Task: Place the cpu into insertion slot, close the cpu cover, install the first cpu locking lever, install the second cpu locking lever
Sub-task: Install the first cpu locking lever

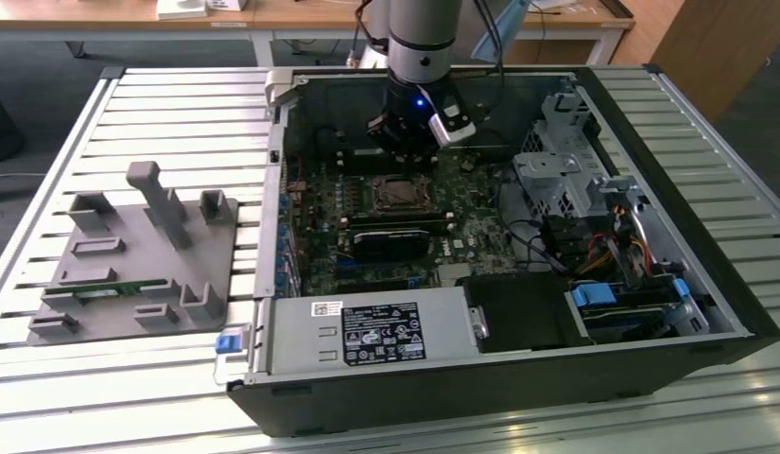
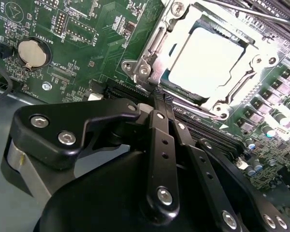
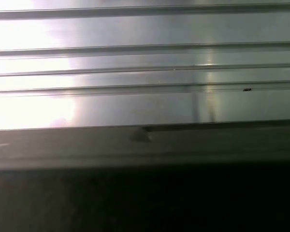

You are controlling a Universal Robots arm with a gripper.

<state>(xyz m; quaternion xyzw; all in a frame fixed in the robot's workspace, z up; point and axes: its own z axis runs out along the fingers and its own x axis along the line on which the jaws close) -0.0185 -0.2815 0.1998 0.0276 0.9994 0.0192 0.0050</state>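
The black gripper [image 2: 160, 96], jaws together, sat just beside the thin silver cpu cover [image 2: 152, 46] folded over the dull silver-grey square cpu [image 2: 205, 55].

We lose the arm [image 1: 422, 28] at the exterior view's top edge; in the second wrist view the end effector [image 2: 163, 98] hides part of the motherboard [image 2: 87, 29].

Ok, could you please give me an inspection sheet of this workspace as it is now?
Surface: slatted metal table, open PC case on it.
Job's things: cpu lies under the cover, which is down.
Clutter: grey fixture holding a green stick, exterior view's left.
Hand: shut, tips beside the cover.
Cables: coloured wires inside the case, exterior view's right.
Surroundings: wooden desks behind.
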